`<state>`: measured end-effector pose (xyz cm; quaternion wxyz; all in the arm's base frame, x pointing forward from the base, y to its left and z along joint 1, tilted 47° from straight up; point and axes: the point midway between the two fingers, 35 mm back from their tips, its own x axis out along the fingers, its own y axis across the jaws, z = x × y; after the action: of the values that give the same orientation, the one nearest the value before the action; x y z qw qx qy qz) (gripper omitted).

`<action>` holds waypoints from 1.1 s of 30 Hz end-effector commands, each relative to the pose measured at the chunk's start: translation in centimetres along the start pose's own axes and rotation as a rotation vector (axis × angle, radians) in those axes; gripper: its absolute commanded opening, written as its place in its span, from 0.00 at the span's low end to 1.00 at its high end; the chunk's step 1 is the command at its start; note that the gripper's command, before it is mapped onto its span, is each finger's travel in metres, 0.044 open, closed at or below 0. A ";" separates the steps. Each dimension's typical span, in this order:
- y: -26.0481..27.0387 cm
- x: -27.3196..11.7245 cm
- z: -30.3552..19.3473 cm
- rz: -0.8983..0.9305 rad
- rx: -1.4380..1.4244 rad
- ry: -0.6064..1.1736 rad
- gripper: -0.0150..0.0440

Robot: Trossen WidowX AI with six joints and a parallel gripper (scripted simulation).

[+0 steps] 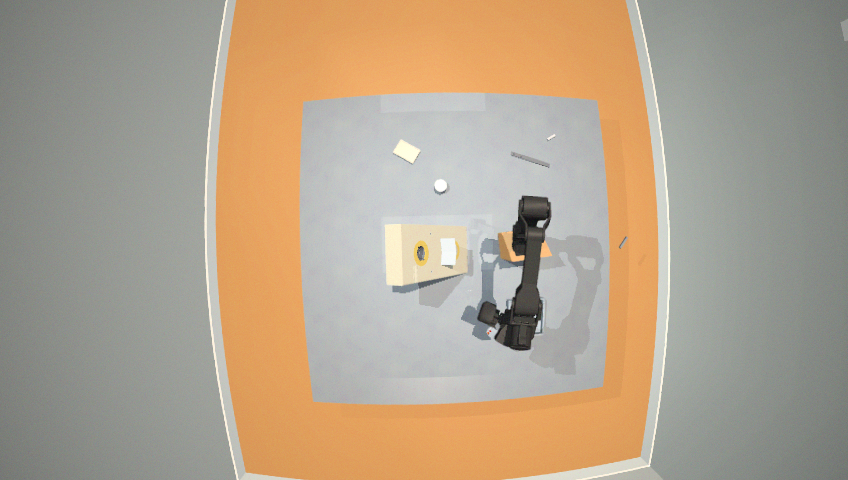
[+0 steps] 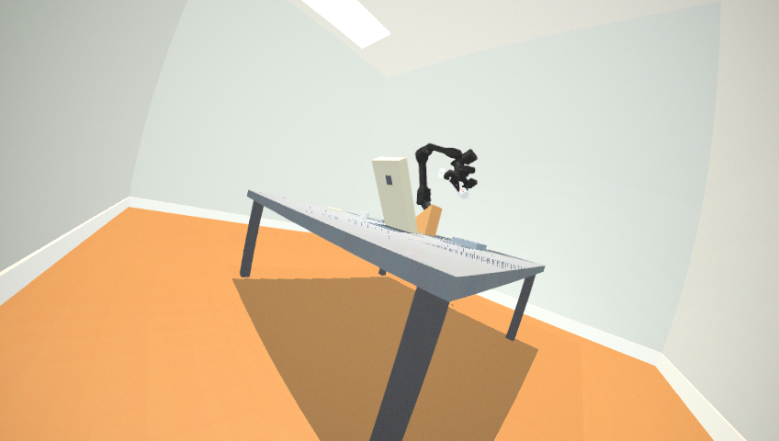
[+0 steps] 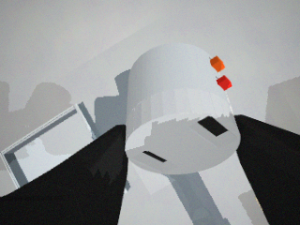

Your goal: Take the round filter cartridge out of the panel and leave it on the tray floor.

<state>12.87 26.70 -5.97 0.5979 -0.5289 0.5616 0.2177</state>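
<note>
- The black two-fingered claw (image 1: 493,324) (image 2: 462,185) (image 3: 179,129) is clamped on the white round filter cartridge (image 1: 489,331) (image 2: 463,192) (image 3: 183,112), one finger on each side.
- Two narrow dark slots mark the cartridge's near face in the wrist view; one orange and one red block show on its side.
- The cartridge hangs in the air above the grey desk (image 1: 357,344) (image 2: 393,254), out of the cream upright service panel (image 1: 395,255) (image 2: 396,194).
- The shallow pale-blue tray (image 1: 543,318) (image 2: 468,243) (image 3: 44,128) sits on the desk, partly hidden under the black jointed arm (image 1: 531,261) (image 2: 423,169) in the top view.
- The cartridge is beside the tray in that view, outside its walls.
- A small white cylinder (image 1: 440,185) (image 2: 364,215) stands near the panel.
</note>
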 end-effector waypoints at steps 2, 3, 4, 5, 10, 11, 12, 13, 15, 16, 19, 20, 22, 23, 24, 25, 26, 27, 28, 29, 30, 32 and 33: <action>0.7 0.2 0.1 0.016 -0.026 -0.008 0.25; 1.0 0.4 0.0 0.020 -0.032 -0.009 0.25; 1.5 0.6 -0.1 0.027 -0.042 -0.011 0.25; 2.0 1.0 -0.3 0.035 -0.054 -0.013 0.25; 5.8 3.1 -1.8 0.090 -0.136 -0.027 0.25; 6.6 3.5 -2.2 0.105 -0.160 -0.027 0.25; 7.3 4.0 -2.6 0.119 -0.186 -0.027 0.25; 8.1 4.4 -3.1 0.134 -0.211 -0.026 0.25; 9.5 5.3 -4.2 0.163 -0.262 -0.025 0.25; 10.2 5.7 -4.7 0.177 -0.288 -0.024 0.25; 12.0 6.9 -6.5 0.220 -0.365 -0.021 0.25; 12.6 7.3 -7.1 0.234 -0.390 -0.020 0.25; 13.6 8.1 -8.4 0.262 -0.442 -0.016 0.25; 14.1 8.5 -9.1 0.276 -0.467 -0.014 0.25; 14.5 8.8 -9.8 0.289 -0.493 -0.012 0.25; 14.9 9.2 -10.5 0.303 -0.519 -0.010 0.25; 15.2 9.5 -11.1 0.314 -0.540 -0.008 0.25; 15.4 9.6 -11.5 0.321 -0.552 -0.007 0.25; 15.4 9.7 -11.6 0.324 -0.557 -0.006 0.25; 15.4 9.7 -11.6 0.324 -0.557 -0.006 0.25; 15.4 9.7 -11.6 0.324 -0.557 -0.006 0.25; 15.4 9.7 -11.6 0.324 -0.557 -0.006 0.25; 15.4 9.7 -11.6 0.324 -0.557 -0.006 0.25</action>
<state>-2.48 18.49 -18.31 0.3931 -0.5779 0.5585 0.4469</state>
